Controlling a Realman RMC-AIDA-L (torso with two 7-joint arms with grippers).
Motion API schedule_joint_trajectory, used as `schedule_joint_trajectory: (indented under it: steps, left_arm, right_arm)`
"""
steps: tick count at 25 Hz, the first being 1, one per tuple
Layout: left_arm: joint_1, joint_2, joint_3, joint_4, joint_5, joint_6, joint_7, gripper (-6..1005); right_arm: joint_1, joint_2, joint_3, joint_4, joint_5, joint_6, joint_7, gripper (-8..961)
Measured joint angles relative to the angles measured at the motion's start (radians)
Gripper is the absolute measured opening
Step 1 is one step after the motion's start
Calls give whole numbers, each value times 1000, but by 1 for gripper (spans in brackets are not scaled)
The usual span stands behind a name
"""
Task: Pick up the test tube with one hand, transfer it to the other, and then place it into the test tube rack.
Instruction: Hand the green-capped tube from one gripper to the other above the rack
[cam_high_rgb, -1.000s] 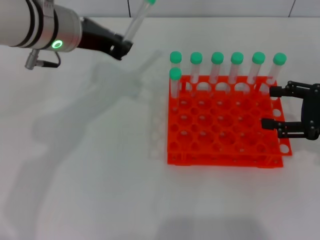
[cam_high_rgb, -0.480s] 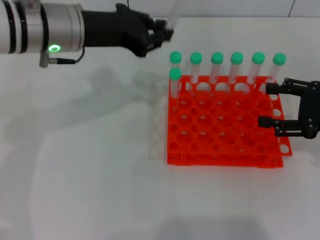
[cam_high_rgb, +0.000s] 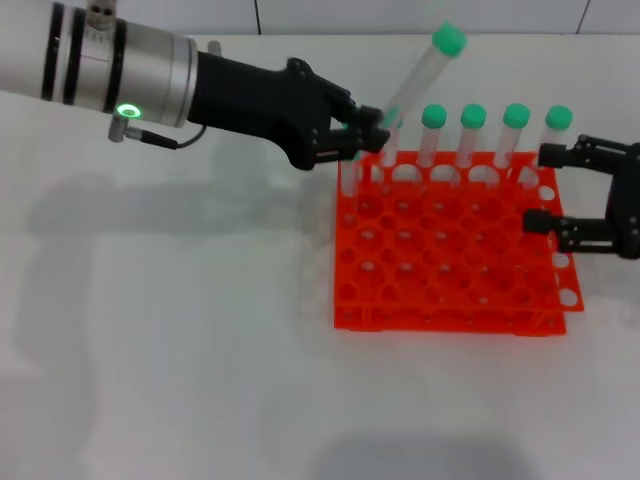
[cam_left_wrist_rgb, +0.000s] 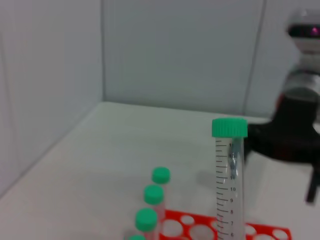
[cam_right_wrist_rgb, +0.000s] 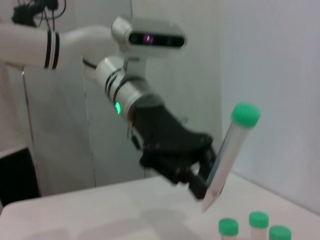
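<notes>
Head view, left jaws: closed on the lower end of the test tube (cam_high_rgb: 418, 72) by the left gripper (cam_high_rgb: 372, 132), which is held above the rack's far left corner.
Test tube: tilted, green cap up and leaning toward the right side, its tip pinched between the fingers; in the right wrist view (cam_right_wrist_rgb: 227, 150) the pointed bottom is seen poking out just below the grip.
Right jaws: spread wide, empty; the right gripper (cam_high_rgb: 548, 189) is held at the right edge of the rack (cam_high_rgb: 450, 275), near the last tube in the back row.
Rack: a back row of capped tubes (cam_high_rgb: 472, 135) is stood in it; most other holes are open.
Step judged: the tube is being carried across for the hand-over, not yet given.
Risk, grip: only the very end is held, so the tube could pivot or slip when the other jaws close on it.
Risk, path: the standing tubes lie between the two grippers and could be knocked by a low pass.
Risk, hand-over: an early release would drop the tube onto the rack.
</notes>
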Motion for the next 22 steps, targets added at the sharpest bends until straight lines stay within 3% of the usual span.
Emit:
schedule_joint_trajectory:
  steps: [5, 9, 17, 22]
  left_arm:
    - [-18, -23, 1, 4, 44, 3, -4, 204]
    - [-18, -29, -2, 5, 45, 0, -1, 205]
    - [-5, -45, -3, 6, 45, -3, 10, 209]
    - [-1, -54, -4, 6, 45, -9, 18, 211]
  right_arm:
    - [15, 11, 87, 40, 55, -30, 106, 718]
    - [36, 29, 109, 108, 127, -33, 133, 715]
    - [69, 90, 113, 197, 189, -3, 46, 709]
    - [104, 98, 109, 290, 208, -7, -31, 706]
